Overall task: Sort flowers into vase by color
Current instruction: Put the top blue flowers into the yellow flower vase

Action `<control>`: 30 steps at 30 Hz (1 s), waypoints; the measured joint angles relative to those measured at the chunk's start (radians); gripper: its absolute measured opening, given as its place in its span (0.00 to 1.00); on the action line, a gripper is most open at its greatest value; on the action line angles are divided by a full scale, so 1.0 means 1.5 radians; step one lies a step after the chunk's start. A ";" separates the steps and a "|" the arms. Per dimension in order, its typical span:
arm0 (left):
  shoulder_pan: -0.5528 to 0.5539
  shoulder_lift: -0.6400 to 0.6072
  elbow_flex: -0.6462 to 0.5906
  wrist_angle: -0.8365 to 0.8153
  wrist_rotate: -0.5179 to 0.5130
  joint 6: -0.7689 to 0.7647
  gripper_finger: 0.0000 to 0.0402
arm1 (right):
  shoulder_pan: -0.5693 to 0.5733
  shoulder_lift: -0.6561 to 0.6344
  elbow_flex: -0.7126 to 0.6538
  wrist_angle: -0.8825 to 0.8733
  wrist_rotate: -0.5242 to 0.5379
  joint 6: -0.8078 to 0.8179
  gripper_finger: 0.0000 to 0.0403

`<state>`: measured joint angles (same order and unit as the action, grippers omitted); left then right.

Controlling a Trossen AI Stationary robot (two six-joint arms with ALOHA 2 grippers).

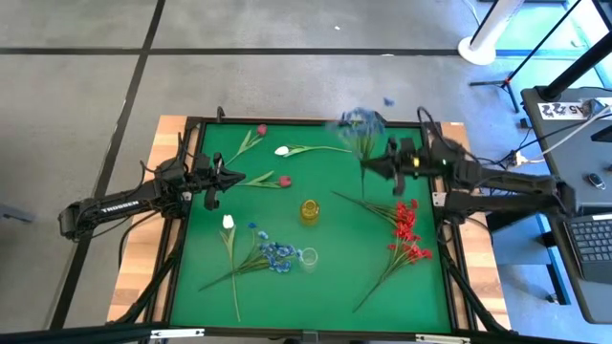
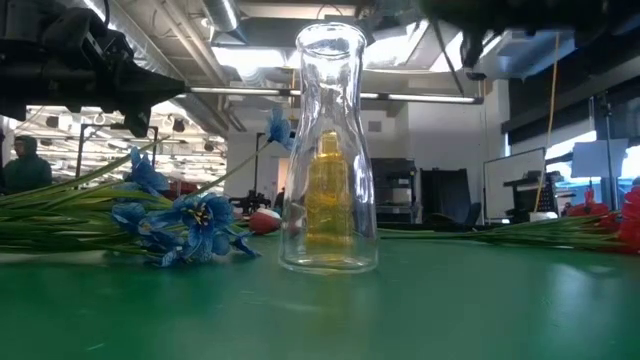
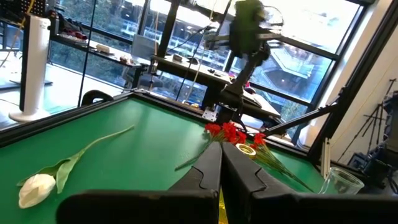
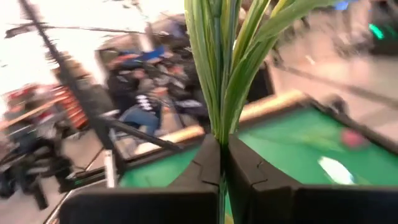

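closest to the low camera stands a clear vase [image 2: 330, 150] upright on the green table [image 2: 320, 310], with a yellow vase [image 2: 328, 195] showing through it from behind. from above, the yellow vase [image 1: 309, 210] sits near the table's middle and the clear vase [image 1: 308, 258] nearer the front edge, apart from it.

just beside the clear vase lies a blue spray [image 1: 273, 254] [image 2: 180, 222], its stems running toward the front left corner. a white bud [image 1: 228, 222] lies next to it, stem pointing toward the front edge. on the right half lies a red spray [image 1: 406, 232], stems fanning toward the front and the middle. near the far edge lie a pink bud [image 1: 261, 130] and a second white bud [image 1: 282, 150]; a red bud [image 1: 283, 180] lies just ahead of the left gripper.

right gripper [image 1: 368, 166] [image 4: 222, 163] hangs over the far right part of the table, fingers pinched on the green stems of a second blue spray [image 1: 361, 124], which is lifted and blurred above the far edge. in the right wrist view the stems [image 4: 227, 68] rise straight out between the closed fingers.

left gripper [image 1: 234, 178] [image 3: 221, 165] sits over the left side of the table, fingers pressed together and holding nothing. its wrist view shows the second white bud [image 3: 37, 186] lying on the table and the red spray [image 3: 230, 132] farther off.
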<state>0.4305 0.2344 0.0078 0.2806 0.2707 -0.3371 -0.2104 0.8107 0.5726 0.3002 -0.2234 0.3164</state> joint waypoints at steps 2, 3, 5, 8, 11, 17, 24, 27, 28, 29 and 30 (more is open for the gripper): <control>0.000 0.000 0.000 0.000 0.000 0.000 0.00 | 0.076 0.021 0.000 0.041 0.065 -0.045 0.01; 0.000 0.000 0.000 0.000 0.000 0.000 0.00 | 0.108 0.034 0.000 0.066 0.099 -0.067 0.01; 0.000 0.000 0.000 0.000 0.000 0.000 0.00 | 0.160 0.064 0.000 0.119 0.152 -0.104 0.01; 0.000 0.000 0.000 0.001 0.000 0.000 0.00 | 0.208 0.120 0.000 0.213 0.192 -0.158 0.01; 0.000 0.000 0.000 0.000 0.000 0.000 0.00 | 0.221 0.192 0.000 0.301 0.206 -0.185 0.01; 0.000 0.000 0.000 0.000 0.000 0.000 0.00 | 0.219 0.331 0.001 0.457 0.207 -0.199 0.01; 0.000 0.000 0.000 0.000 0.000 0.000 0.00 | 0.219 0.442 0.002 0.601 0.210 -0.211 0.01; 0.000 0.000 0.000 0.000 0.000 0.000 0.00 | 0.219 0.455 0.008 0.626 0.213 -0.223 0.01; 0.000 0.000 0.000 0.000 0.000 0.000 0.00 | 0.219 0.456 0.015 0.623 0.213 -0.232 0.01; 0.000 0.000 0.000 0.000 0.000 0.000 0.00 | 0.219 0.456 0.023 0.619 0.214 -0.242 0.01; 0.000 0.000 0.000 0.000 0.000 0.000 0.00 | 0.219 0.456 0.031 0.616 0.214 -0.251 0.01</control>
<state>0.4309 0.2344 0.0078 0.2804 0.2705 -0.3372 0.1175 1.4940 0.6194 1.2240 0.0981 -0.0601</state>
